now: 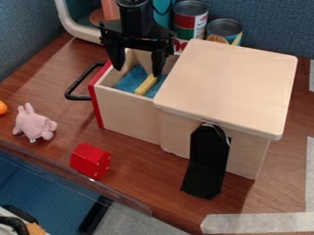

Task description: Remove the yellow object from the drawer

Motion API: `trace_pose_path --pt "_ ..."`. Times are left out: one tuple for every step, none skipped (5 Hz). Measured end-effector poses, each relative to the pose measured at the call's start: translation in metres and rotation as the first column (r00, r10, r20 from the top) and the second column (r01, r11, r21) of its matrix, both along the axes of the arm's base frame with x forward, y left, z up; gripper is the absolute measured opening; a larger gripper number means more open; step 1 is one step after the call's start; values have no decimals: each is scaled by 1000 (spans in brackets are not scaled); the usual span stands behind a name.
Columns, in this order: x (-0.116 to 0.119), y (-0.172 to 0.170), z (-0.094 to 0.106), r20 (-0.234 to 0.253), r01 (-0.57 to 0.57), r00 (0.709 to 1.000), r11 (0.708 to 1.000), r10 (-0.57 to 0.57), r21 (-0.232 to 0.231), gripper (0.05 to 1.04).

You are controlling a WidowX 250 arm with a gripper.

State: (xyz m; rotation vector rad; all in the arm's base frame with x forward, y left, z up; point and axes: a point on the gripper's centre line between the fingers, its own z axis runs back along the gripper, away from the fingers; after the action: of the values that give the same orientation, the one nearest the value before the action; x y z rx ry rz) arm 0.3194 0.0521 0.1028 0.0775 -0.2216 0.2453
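Note:
The black gripper (pixel 137 66) hangs from the top edge over the drawer, its two fingers apart with nothing visible between them. Its fingertips are around the level of the drawer's upper rim. The wooden drawer (pixel 127 114) is pulled out to the left of its box, with a red front and a black handle. Inside, a yellow stick-shaped object (pixel 146 85) lies at a slant on the blue drawer bottom, just below the gripper in the view and near the right fingertip. Whether that fingertip touches it, I cannot tell.
The box's flat wooden top (pixel 230 85) stands right of the gripper. Cans (pixel 191 20) are behind it. A pink plush toy (pixel 33 123) and a red block (pixel 90 160) sit at the front left. A black stand (pixel 207 160) leans on the box's front.

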Motion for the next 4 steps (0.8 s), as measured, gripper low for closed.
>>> trace_pose_path --pt "5 -1 1 32 -21 999 1000 21 -6 1001" --pt "6 -2 -2 30 -26 999 1000 27 -15 1001" --pt "8 -5 -5 31 -27 999 999 27 -18 1001" --pt "12 -5 -13 18 -21 1000 1000 21 -3 1001"
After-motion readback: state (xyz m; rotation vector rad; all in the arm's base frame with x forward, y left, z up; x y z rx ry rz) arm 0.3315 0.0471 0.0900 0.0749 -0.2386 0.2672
